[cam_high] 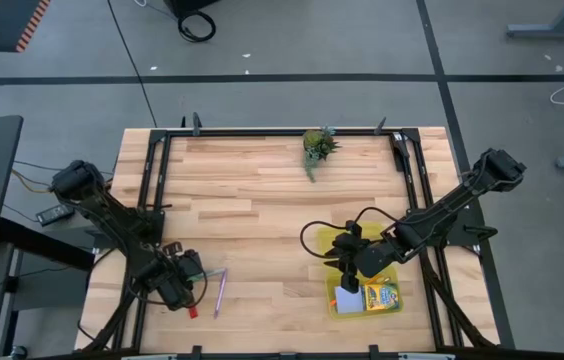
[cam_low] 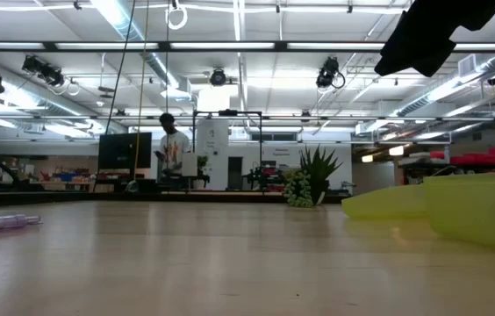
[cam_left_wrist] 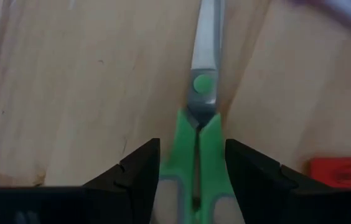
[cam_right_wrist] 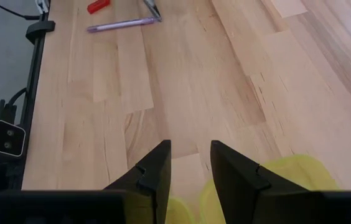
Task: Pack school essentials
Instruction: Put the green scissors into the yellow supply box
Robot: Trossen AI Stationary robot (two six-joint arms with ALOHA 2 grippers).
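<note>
Grey floor (cam_high: 362, 40), ceiling strip lights (cam_low: 230, 46), distant person (cam_low: 174, 145) standing.

Left gripper (cam_left_wrist: 191, 180) fingers apart, straddling green-handled scissors (cam_left_wrist: 199, 112) lying on wooden table (cam_left_wrist: 82, 87); red eraser (cam_left_wrist: 343, 171) beside.

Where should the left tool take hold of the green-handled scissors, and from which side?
Grip the closed green handles of the scissors, probably from straight above. They lie flat on the table, blades shut, and the left tool already straddles both handles with fingers open.
</note>
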